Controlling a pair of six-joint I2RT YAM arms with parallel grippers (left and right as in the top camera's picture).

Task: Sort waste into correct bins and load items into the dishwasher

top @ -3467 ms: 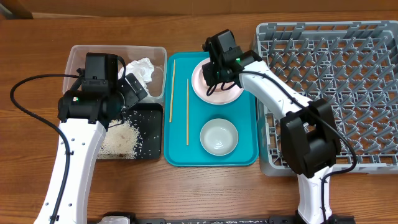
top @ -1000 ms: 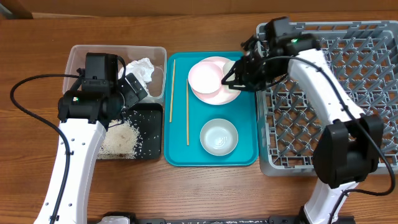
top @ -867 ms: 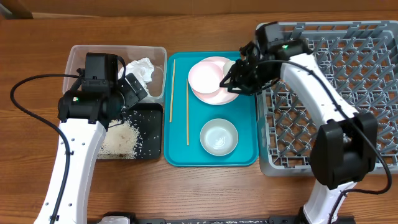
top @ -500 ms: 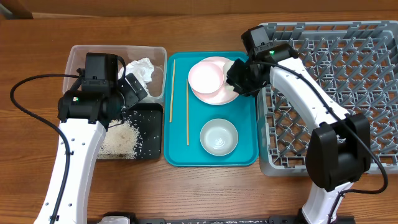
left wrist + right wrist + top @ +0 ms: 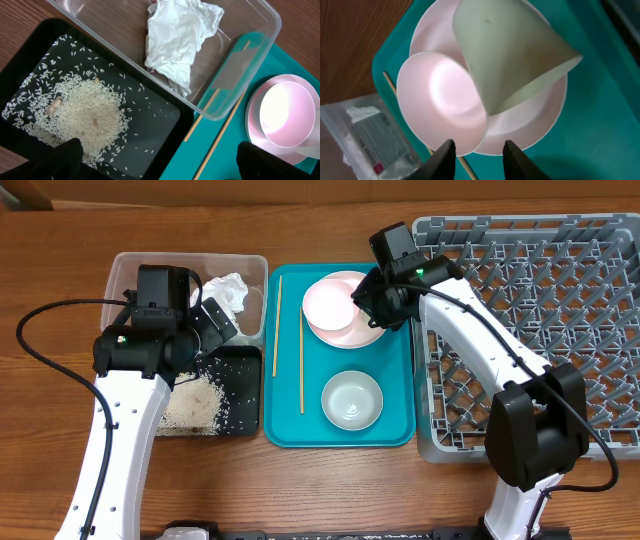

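Over the plate (image 5: 350, 340) the right claw (image 5: 479, 150) is back from the rack (image 5: 530, 300) — fingers (image 5: 443, 159) apart, seemingly empty — cup (image 5: 515, 60) still unloaded.

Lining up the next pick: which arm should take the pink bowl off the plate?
Probably right. The right gripper hovers just right of the pink bowl on the plate, beside the dish rack. The left gripper is over the black tray, left of the chopsticks.

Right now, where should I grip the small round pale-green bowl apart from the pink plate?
Probably the rim, from straight above: the small round pale-green bowl sits upright, mouth up and empty, so one finger fits inside, one outside.
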